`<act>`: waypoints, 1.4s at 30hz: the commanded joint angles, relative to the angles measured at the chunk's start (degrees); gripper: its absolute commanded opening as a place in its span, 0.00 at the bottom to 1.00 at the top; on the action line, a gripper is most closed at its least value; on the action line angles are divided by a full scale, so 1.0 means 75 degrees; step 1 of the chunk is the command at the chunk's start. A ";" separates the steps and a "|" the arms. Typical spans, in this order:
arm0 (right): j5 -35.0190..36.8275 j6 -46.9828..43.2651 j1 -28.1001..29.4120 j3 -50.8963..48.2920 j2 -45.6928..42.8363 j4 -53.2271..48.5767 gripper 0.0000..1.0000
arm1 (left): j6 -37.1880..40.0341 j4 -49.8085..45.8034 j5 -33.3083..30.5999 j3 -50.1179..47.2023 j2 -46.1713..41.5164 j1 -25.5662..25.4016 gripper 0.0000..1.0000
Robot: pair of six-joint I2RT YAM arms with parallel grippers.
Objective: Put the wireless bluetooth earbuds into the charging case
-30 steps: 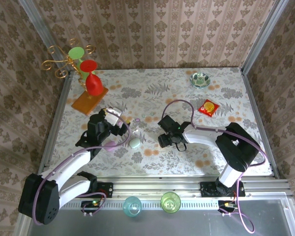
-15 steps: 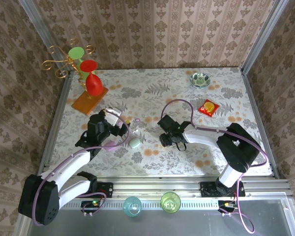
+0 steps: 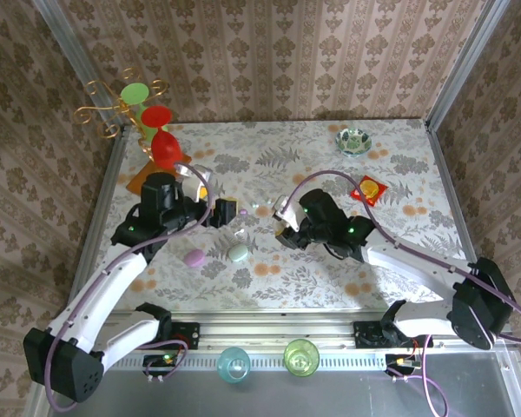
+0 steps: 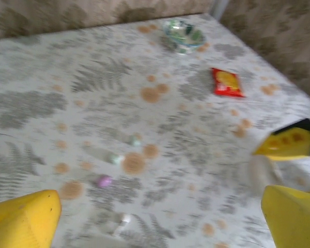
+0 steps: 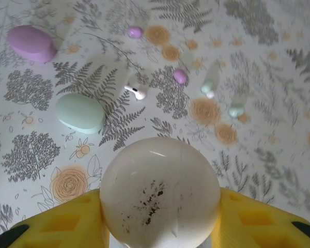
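The earbuds (image 5: 136, 92) lie loose on the table (image 5: 279, 62), scattered just beyond the mint case (image 5: 80, 112). A lilac case (image 5: 31, 43) rests near the mint case. The right gripper (image 5: 160, 219) hovers near the mint case, fingers clamped on a white case (image 5: 160, 191). Beyond the mint case, the left gripper (image 4: 157, 219) gapes wide, holding nothing.

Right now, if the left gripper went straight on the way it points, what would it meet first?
Probably the bare tabletop well past the earbuds, towards the right side of the table. Depth is unclear, so the exact spot is uncertain.
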 commanded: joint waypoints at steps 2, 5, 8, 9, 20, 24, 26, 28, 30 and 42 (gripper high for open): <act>-0.0307 -0.1801 0.0131 0.0323 -0.0378 -0.0021 0.42 | -0.1167 -0.0708 0.2331 0.0306 0.0043 -0.0074 0.97; -0.0296 -0.2264 0.0204 0.0614 -0.0389 -0.0161 0.41 | -0.1116 -0.0484 0.2815 0.0243 0.0004 -0.0405 0.92; -0.0400 -0.2488 0.0238 0.0840 -0.0342 -0.0142 0.40 | -0.1420 0.0267 0.3071 -0.0013 -0.0076 -0.0588 0.86; -0.0422 -0.2545 0.0243 0.0920 -0.0323 -0.0110 0.40 | -0.1665 0.0582 0.3143 -0.0094 -0.0052 -0.0602 0.84; -0.0575 -0.2924 0.0534 0.1501 -0.0164 -0.0186 0.39 | -0.2554 0.1497 0.2947 -0.0263 0.0628 -0.0976 0.60; -0.0656 -0.2883 0.0560 0.1560 -0.0153 -0.0119 0.38 | -0.2651 0.1697 0.3010 -0.0245 0.0787 -0.1062 0.53; -0.0657 -0.2861 0.0568 0.1566 -0.0141 -0.0025 0.38 | -0.2722 0.1885 0.3108 -0.0257 0.0859 -0.1122 0.50; -0.0658 -0.2837 0.0580 0.1529 -0.0141 0.0130 0.37 | -0.2669 0.1940 0.3211 -0.0272 0.0919 -0.1186 0.47; -0.0693 -0.2820 0.0578 0.1480 -0.0164 0.0299 0.36 | -0.2626 0.1924 0.3248 -0.0292 0.0957 -0.1234 0.42; -0.0584 -0.2741 0.0574 0.1463 -0.0104 0.0456 0.38 | -0.2723 0.2471 0.3322 -0.0514 0.0825 -0.1235 0.00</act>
